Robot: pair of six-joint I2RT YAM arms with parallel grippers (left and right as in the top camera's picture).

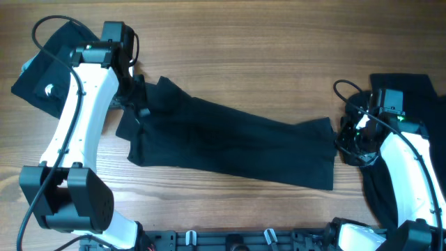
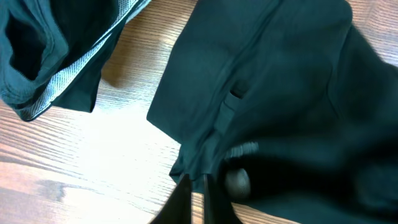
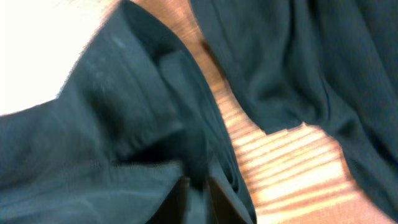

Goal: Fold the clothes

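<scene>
Black T-shirt (image 1: 230, 150) is seen stretched lengthwise across the wooden table (image 1: 244, 56), its ends at the left pincer (image 1: 139, 104) and right pincer (image 1: 346, 136), each empty with fingers slightly open.

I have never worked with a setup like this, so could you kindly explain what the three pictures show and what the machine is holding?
The top picture looks straight down on a wooden table with two white robot arms. The other two come from small cameras on each arm's wrist, looking past its own fingers. A plain black soft-fabric T-shirt lies stretched across the middle. The left hand is at one end and the right hand at the other. Up close, neither hand's fingers have any of that cloth between them. More black garments lie at the far left and far right.
</scene>
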